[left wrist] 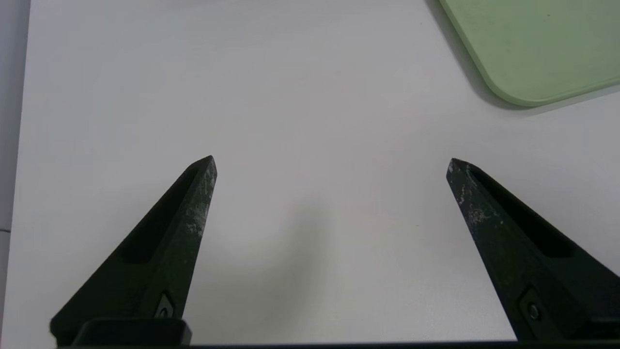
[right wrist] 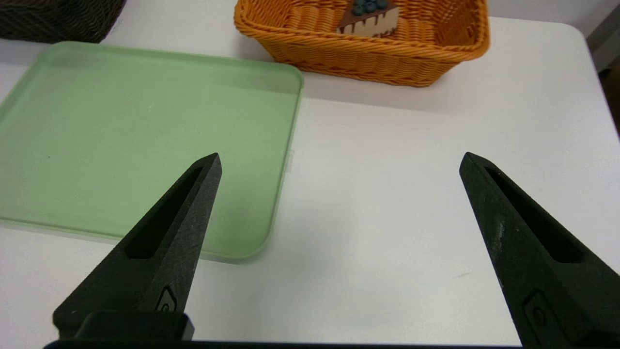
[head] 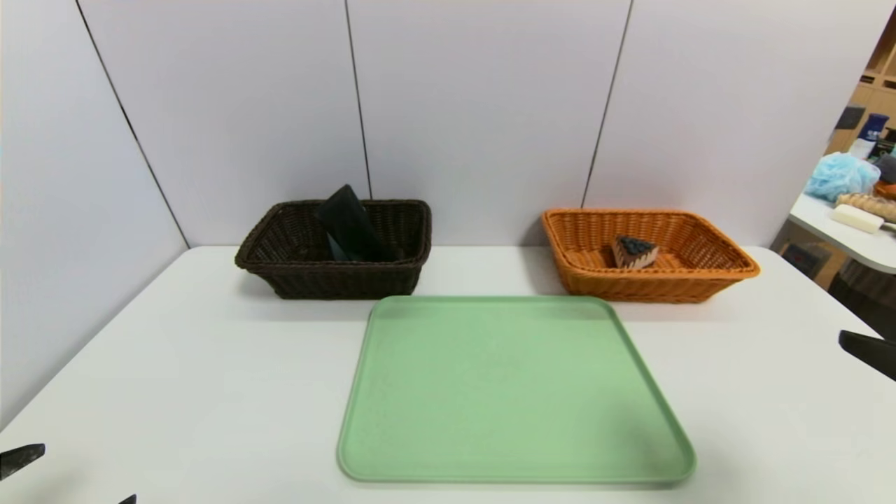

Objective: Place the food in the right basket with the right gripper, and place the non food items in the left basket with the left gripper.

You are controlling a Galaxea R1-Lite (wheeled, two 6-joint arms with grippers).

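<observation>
A slice of cake topped with blueberries (head: 634, 252) (right wrist: 369, 18) lies inside the orange right basket (head: 721, 269) (right wrist: 368, 60). A dark flat non-food item (head: 350, 224) leans upright in the dark brown left basket (head: 280, 269). My left gripper (left wrist: 332, 162) hangs open over bare table near the front left corner, with nothing between its fingers. My right gripper (right wrist: 341, 160) is open too, above the table just right of the tray and holding nothing. Only fingertips (head: 21, 458) (head: 868, 350) of each show in the head view.
A light green tray (head: 514, 388) (right wrist: 121, 145) (left wrist: 547, 48) with nothing on it lies at the middle of the white table (head: 175, 364). Grey panel walls stand behind the baskets. A side table with a blue sponge (head: 840, 175) and other items stands at the far right.
</observation>
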